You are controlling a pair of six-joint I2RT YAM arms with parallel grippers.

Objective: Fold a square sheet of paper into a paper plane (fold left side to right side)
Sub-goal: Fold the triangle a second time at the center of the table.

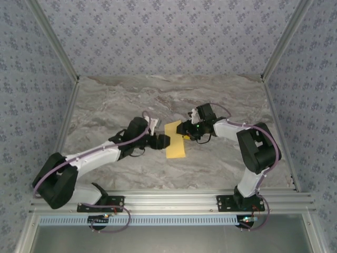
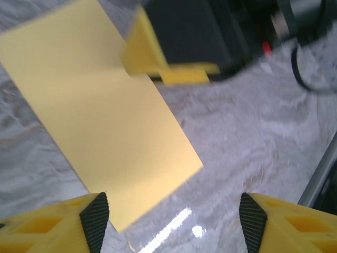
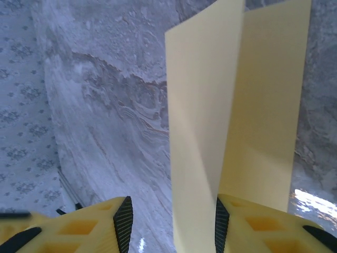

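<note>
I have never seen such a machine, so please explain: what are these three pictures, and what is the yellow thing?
Two robot arms stand at the near edge of a marble-patterned table. One picture looks down from above; the other two come from a camera on each wrist. The yellow thing is the square sheet of paper, already folded in half. In the overhead view, the left gripper is at its left edge, and its wrist view shows its jaws open with nothing between them. The right gripper is at the far right corner; its wrist view shows a raised flap against one finger, but a firm grip is unclear.
</note>
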